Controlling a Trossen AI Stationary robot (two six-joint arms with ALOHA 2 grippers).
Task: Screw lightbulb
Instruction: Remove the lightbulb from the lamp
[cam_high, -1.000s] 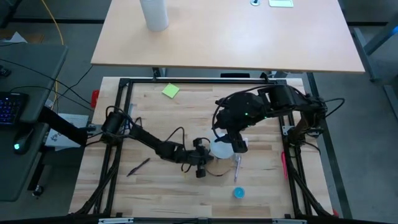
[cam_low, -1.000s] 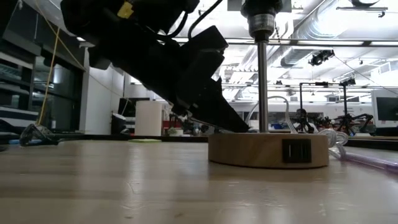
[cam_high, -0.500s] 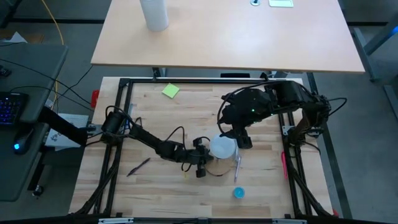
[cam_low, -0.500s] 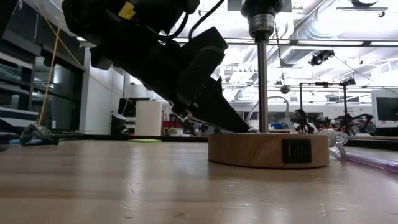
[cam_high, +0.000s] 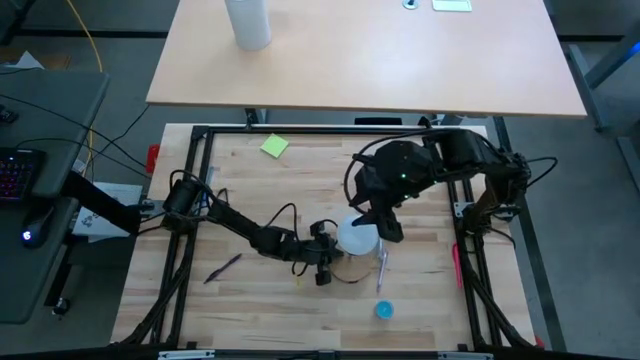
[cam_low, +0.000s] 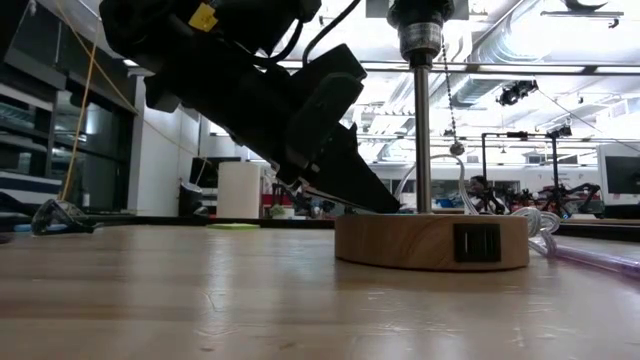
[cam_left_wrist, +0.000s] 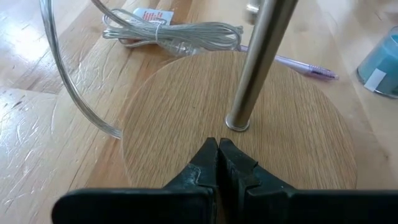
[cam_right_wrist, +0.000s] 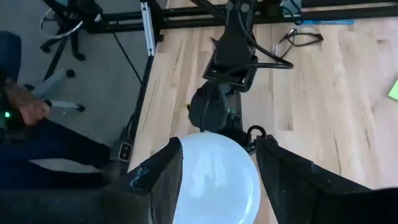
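The lightbulb (cam_high: 356, 240), a white frosted globe (cam_right_wrist: 214, 186), stands on top of a lamp, with my right gripper (cam_right_wrist: 217, 155) part open around it from above (cam_high: 378, 226). The lamp is a round wooden disc (cam_left_wrist: 186, 106) with a metal pole (cam_low: 423, 130) rising from it. The screw base is hidden under the globe. My left gripper (cam_left_wrist: 217, 149), shut, reaches in from the table's left (cam_high: 322, 262) and rests on the disc beside the pole's foot. My left gripper presses its shut fingertips down on the disc's top face (cam_left_wrist: 217, 132), just short of the pole's foot. It comes slanting down from the table's left (cam_low: 385, 205). The disc lies flat on the table. My right gripper has the globe's two opposite sides (cam_right_wrist: 184, 171) between its two fingers (cam_right_wrist: 163, 177). The fingers slant down from above and from the table's right. The bulb stands upright on the lamp's top, well clear of the table.
A clear coiled cord (cam_left_wrist: 168, 34) and a purple pen (cam_left_wrist: 305, 67) lie by the disc, a blue cap (cam_high: 384, 310) nearer the front edge. A green note (cam_high: 274, 146) and a dark pen (cam_high: 224, 267) lie farther left. A person (cam_right_wrist: 25, 109) is beside the table.
My right gripper has rolled at the wrist while staying over the lamp, its fingers still part open around the globe. More of the white globe now shows beside it in the high view. My left gripper has kept still on the disc.
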